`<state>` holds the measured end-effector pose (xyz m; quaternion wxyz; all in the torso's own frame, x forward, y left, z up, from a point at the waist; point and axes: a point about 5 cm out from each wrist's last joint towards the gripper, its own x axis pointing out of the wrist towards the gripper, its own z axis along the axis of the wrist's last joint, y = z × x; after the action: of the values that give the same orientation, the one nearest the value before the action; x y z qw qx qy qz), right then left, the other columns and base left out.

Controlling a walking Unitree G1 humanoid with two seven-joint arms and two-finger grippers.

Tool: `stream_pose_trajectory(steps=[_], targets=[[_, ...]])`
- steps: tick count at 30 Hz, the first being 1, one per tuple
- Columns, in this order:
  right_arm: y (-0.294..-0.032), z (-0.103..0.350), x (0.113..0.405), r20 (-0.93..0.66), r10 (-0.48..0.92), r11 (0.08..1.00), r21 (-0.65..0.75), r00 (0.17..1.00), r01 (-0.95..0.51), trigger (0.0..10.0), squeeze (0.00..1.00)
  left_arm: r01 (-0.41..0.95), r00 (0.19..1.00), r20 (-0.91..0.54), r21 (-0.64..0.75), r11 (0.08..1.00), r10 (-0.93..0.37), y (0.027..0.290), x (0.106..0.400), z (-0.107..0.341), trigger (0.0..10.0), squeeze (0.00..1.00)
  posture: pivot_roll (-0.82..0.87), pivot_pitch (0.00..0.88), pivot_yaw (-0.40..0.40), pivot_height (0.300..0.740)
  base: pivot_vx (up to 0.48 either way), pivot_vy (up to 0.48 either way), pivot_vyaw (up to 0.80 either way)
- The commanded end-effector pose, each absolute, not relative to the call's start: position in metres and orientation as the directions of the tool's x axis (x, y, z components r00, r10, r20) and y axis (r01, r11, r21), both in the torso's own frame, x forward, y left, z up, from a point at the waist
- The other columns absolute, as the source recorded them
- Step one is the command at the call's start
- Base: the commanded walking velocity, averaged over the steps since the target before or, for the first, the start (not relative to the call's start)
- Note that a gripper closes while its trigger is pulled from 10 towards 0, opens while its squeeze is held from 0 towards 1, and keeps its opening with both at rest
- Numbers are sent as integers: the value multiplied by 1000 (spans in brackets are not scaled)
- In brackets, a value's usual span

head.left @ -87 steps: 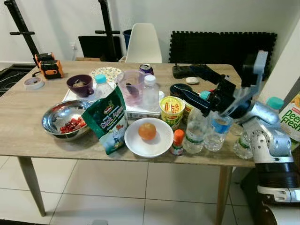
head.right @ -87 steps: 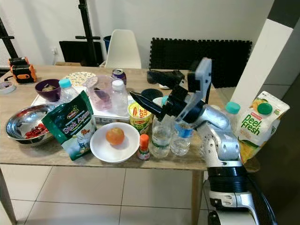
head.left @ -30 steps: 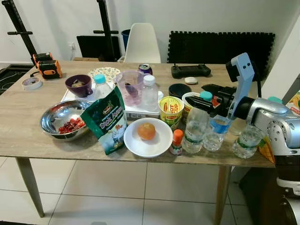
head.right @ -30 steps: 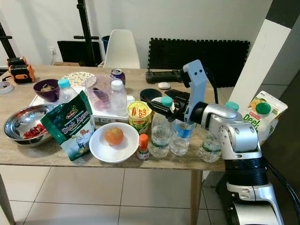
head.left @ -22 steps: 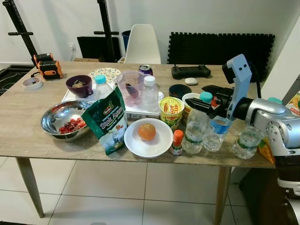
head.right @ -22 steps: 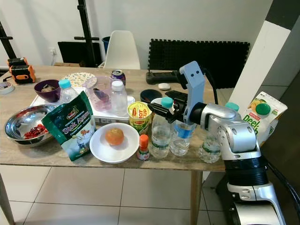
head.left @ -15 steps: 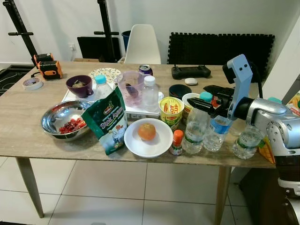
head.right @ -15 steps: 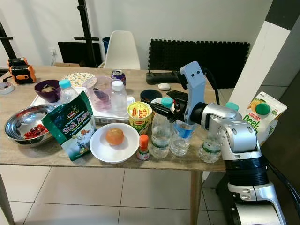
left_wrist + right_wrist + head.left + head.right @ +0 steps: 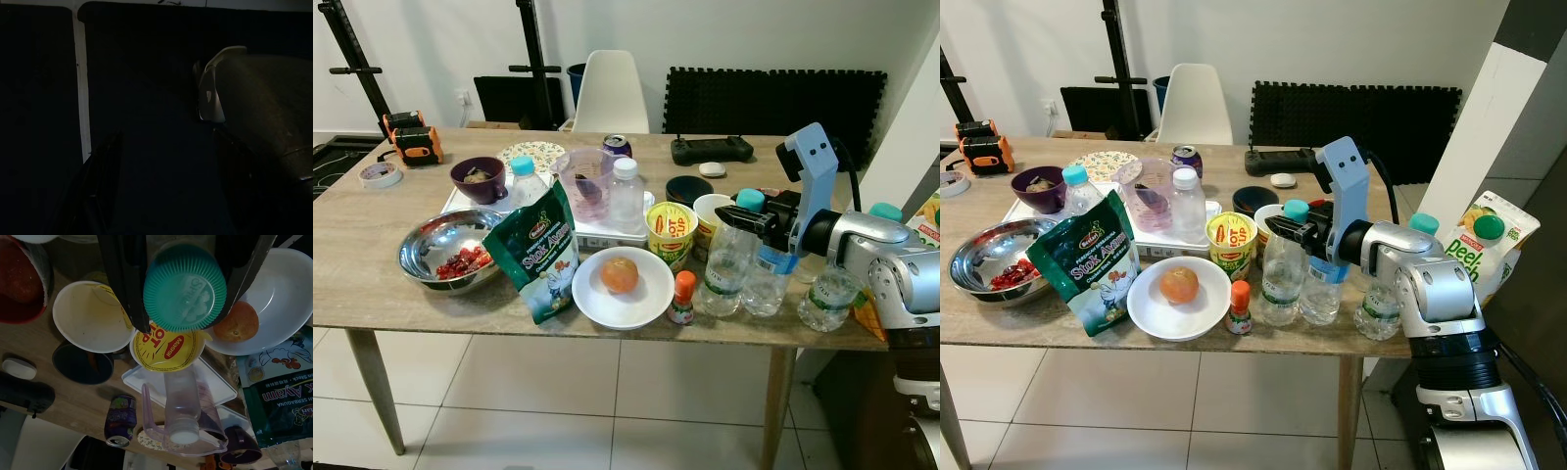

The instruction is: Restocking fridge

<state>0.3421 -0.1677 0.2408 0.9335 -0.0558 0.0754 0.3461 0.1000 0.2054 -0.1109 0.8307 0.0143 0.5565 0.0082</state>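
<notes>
A clear water bottle (image 9: 728,264) with a teal cap (image 9: 185,288) stands near the table's front right edge. My right gripper (image 9: 744,217) reaches in from the right and is shut on its neck, just under the cap. In the right wrist view the two black fingers (image 9: 128,279) press against either side of the cap. A second bottle with a blue label (image 9: 767,279) stands right beside it, and another bottle (image 9: 826,294) is further right. The left wrist view is very dark, with my left arm hanging idle.
A small orange-capped sauce bottle (image 9: 683,297), a white bowl (image 9: 597,304) holding an orange, a yellow noodle cup (image 9: 672,231) and a green bag (image 9: 542,253) crowd the bottle's left. A juice carton (image 9: 1474,257) stands at the far right. A steel bowl (image 9: 421,257) sits on the left.
My right gripper came down from above the bottles, drew back to the right and shut around the teal-capped bottle's neck. The bottle shifted slightly right.
</notes>
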Motion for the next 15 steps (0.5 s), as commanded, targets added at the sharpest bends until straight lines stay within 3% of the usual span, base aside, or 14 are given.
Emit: stream_pose_trajectory(steps=[1, 4, 5, 6, 15], targets=[[-165, 244, 341, -161, 658, 738, -58, 735, -673, 0, 0, 5, 352, -936, 21, 1000, 18, 202, 93, -113, 10000, 0, -62, 0, -26, 740, 0, 0, 0], [-163, 252, 338, -113, 688, 716, -57, 717, -696, 0, 0, 5, 353, -935, 22, 1000, 19, 202, 93, -113, 10000, 0, -63, 0, -27, 740, 0, 0, 0], [-162, 257, 336, -85, 705, 701, -68, 705, -710, 1529, 0, 5, 353, -935, 22, 1000, 19, 202, 93, -113, 10000, 0, -63, 0, -27, 740, 0, 0, 0], [-160, 264, 332, -51, 741, 668, -55, 670, -742, 10000, 0, 3, 353, -936, 21, 1000, 19, 202, 93, -113, 10000, 0, -63, 0, -27, 740, 0, 0, 0], [-162, 278, 312, -20, 830, 550, -141, 558, -823, 10000, 0, 0, 347, -938, -3, 1000, -3, 200, 92, -114, 10000, 0, -60, 0, -26, 740, 0, 0, 0]])
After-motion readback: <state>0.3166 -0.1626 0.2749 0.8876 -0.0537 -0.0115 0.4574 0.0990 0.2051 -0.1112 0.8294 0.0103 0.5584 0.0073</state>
